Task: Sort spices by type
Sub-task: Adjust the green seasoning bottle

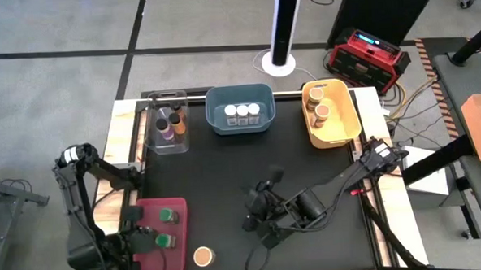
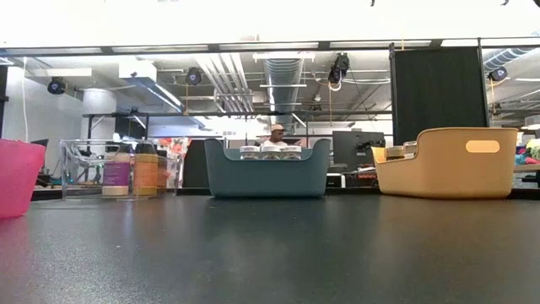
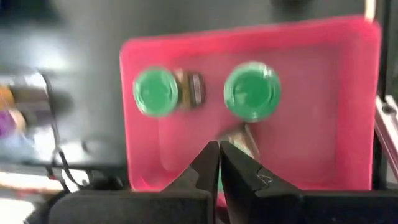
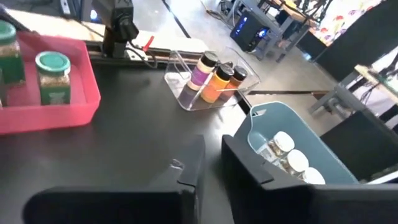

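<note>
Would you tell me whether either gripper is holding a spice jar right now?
No: the left gripper is shut empty above the red bin, and nothing sits between the right gripper fingers.

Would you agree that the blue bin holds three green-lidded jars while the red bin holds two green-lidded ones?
Not quite: the three jars in the blue bin have white lids, not green, as the high view shows. The red bin holds three green-lidded jars, not two.
</note>
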Robot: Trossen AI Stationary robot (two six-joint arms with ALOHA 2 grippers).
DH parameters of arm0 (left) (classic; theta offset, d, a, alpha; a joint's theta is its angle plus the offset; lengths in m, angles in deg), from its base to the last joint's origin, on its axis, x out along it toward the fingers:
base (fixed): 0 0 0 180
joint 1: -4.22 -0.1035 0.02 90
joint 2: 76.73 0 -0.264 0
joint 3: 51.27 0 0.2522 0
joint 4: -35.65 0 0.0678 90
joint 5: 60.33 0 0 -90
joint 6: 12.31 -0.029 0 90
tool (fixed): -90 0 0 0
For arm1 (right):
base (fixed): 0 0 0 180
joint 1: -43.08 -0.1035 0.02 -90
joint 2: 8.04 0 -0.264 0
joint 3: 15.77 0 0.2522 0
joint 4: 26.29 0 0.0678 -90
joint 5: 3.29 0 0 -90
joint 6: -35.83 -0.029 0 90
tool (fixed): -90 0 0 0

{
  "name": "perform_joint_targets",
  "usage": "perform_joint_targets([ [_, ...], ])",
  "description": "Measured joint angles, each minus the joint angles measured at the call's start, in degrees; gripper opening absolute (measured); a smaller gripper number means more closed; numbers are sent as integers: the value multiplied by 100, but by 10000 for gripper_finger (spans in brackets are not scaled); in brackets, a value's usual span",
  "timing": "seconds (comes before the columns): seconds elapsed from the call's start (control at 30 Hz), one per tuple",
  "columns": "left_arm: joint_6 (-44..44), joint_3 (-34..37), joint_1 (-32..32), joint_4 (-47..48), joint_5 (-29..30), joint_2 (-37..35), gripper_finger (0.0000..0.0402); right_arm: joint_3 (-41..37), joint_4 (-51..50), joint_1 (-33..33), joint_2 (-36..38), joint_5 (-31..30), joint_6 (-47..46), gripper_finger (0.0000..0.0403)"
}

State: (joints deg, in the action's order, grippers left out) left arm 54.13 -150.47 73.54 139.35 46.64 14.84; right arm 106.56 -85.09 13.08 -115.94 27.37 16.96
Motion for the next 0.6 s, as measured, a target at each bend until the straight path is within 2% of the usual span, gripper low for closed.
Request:
perform_joint_targets([
  [0.17,573,266,-24,-17,-535,22,0,-207,83,-11,9,-19,-394,25],
  [0.33,655,634,-37,-317,-555,22,0,-309,97,-11,2,-23,-695,11],
  [0.6,841,1059,-75,-316,-567,24,0,-321,100,-11,2,-65,-722,12],
])
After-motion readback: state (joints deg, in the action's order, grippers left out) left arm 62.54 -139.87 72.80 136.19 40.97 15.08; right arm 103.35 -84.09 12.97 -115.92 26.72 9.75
